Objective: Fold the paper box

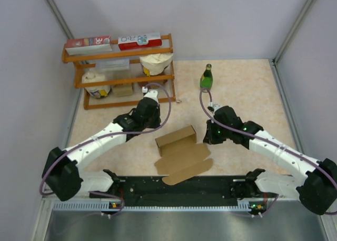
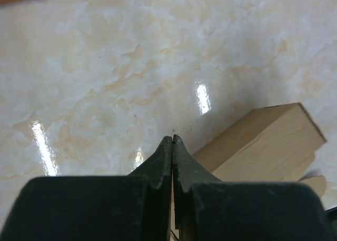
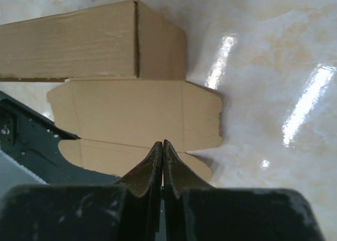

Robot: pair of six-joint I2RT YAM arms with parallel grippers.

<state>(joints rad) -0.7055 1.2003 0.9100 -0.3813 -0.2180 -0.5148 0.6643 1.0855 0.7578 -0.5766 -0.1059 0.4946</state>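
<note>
The paper box (image 1: pixel 179 150) is plain brown cardboard in the middle of the table. Its body (image 1: pixel 176 138) is folded up into a long low box, and its lid flaps (image 1: pixel 184 164) lie flat toward the near edge. My left gripper (image 1: pixel 151 124) is shut and empty, just left of the box. In the left wrist view the gripper (image 2: pixel 172 138) hovers over bare table with the box (image 2: pixel 263 146) to its right. My right gripper (image 1: pixel 207 138) is shut and empty at the box's right end. In the right wrist view the gripper (image 3: pixel 162 143) is above the flat flap (image 3: pixel 131 114), near the box body (image 3: pixel 79 46).
A wooden shelf (image 1: pixel 121 54) at the back left holds red-and-white cartons, bags and small goods. A green bottle (image 1: pixel 206 77) stands at the back, right of the shelf. A black mat (image 1: pixel 179 187) runs along the near edge under the flap tips. White walls close in the sides.
</note>
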